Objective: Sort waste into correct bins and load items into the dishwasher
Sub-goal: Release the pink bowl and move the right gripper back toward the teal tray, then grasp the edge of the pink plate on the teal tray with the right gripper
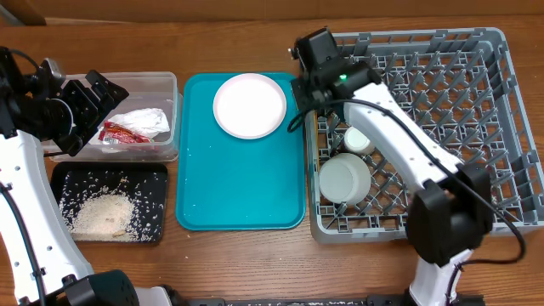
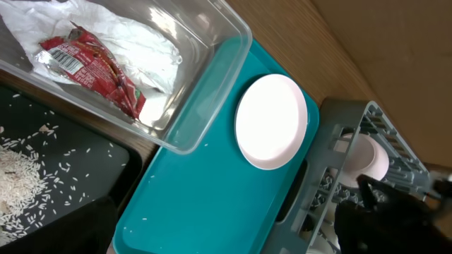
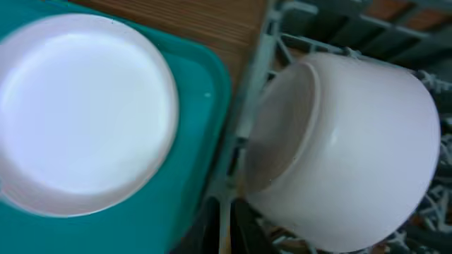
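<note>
The pale pink plate point(image 1: 249, 104) lies on the teal tray. The red wrapper point(image 1: 123, 132) and white napkin point(image 1: 149, 119) lie in the clear tub point(image 1: 161, 81). Rice grains point(image 1: 102, 211) lie in the black tray point(image 1: 153, 174). The cream cup point(image 1: 357, 140) lies on its side and the grey-white bowl point(image 1: 344, 178) stands mouth down in the grey rack point(image 1: 408, 36). My left gripper point(image 1: 93, 110) is open and empty over the tub's left end. My right gripper point(image 1: 299, 106) hangs at the rack's left wall, fingers close together, beside the cup point(image 3: 353, 141).
The teal tray point(image 1: 238, 187) lies between the bins and the rack, with a few stray grains on it. My right arm stretches across the rack's left half. Bare wooden table runs along the front edge.
</note>
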